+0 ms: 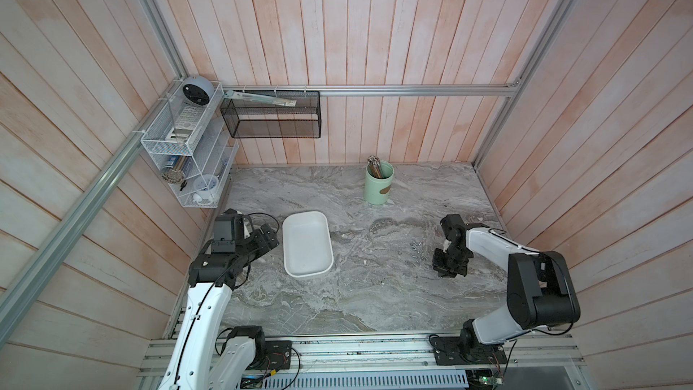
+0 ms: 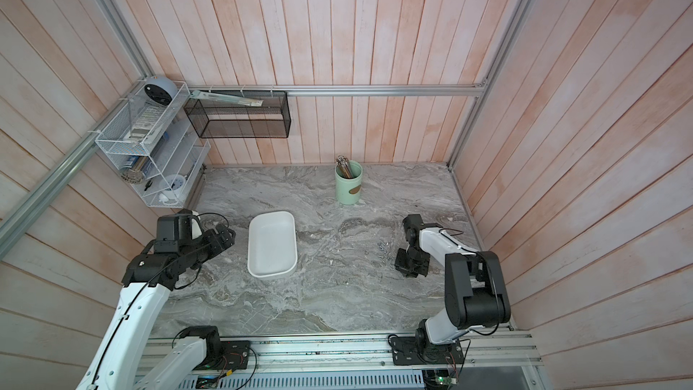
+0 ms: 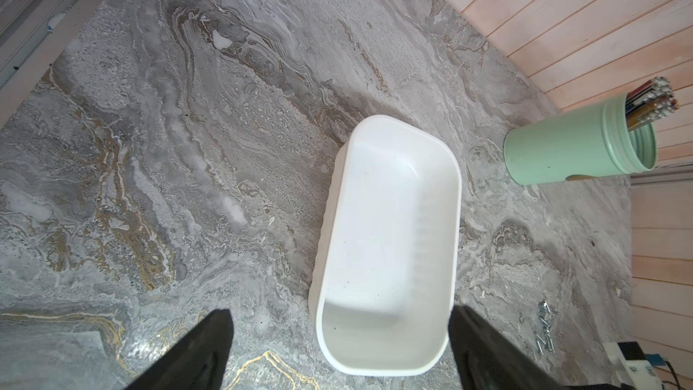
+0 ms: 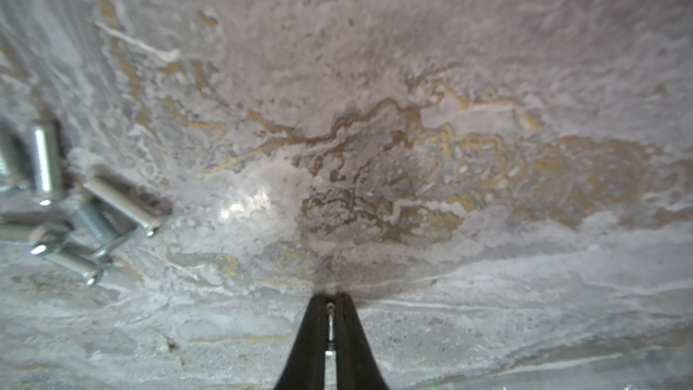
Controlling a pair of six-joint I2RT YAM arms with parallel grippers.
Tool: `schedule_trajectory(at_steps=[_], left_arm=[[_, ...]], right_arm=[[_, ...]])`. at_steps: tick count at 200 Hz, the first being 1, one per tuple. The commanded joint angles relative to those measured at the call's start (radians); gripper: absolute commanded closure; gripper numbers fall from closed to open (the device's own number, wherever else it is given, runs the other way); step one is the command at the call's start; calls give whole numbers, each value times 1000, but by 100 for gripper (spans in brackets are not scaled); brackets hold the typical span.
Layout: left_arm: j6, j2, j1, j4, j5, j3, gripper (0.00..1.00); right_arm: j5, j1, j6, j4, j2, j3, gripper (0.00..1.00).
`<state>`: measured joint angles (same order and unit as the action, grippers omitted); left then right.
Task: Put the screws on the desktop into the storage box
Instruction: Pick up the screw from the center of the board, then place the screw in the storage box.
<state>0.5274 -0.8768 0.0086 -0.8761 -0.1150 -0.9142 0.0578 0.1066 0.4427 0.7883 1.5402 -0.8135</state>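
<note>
A shallow white storage box (image 1: 285,245) (image 2: 249,245) rests on the marble desktop (image 1: 375,294), left of centre. Several small silvery screws (image 1: 417,251) (image 2: 384,251) lie in a loose cluster to its right. My right gripper (image 1: 442,264) (image 4: 330,300) points down at the desktop just right of that cluster. Its jaws are shut on one thin screw (image 4: 330,326), which stands lengthwise between them. The other screws (image 4: 93,219) lie off to one side. My left gripper (image 1: 272,238) (image 3: 339,311) hangs open and holds nothing, beside the box's left long side. The box (image 3: 455,219) holds no screws.
A pale green cup (image 1: 378,183) (image 3: 562,151) full of brown sticks stands near the back wall. A black mesh basket (image 1: 272,118) and a white wire rack (image 1: 187,144) hang on the walls at the back left. Wooden walls close in the desktop on three sides.
</note>
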Motion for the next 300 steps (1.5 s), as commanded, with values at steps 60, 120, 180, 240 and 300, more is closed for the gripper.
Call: schedule_trajectory(at_steps=[60,120,180,240,300], left_arm=[[-17,2,5,18,-51,3,6],[-48,45,-56,66,-217,14,11],[-51,52,-196,82,-307,-5,13],[-9,10,-196,89,-246,-3,13],[-81,32,-197,24,-188,-45,13]], right_arm=[[92,-5,-34,-158,-185,72,100],[230,32,-54,-407,-494,169,100],[430,104,-79,-802,-750,330,100],[623,144,-34,-1192,-921,490,100],[677,273,-137,-1297,-869,492,100]])
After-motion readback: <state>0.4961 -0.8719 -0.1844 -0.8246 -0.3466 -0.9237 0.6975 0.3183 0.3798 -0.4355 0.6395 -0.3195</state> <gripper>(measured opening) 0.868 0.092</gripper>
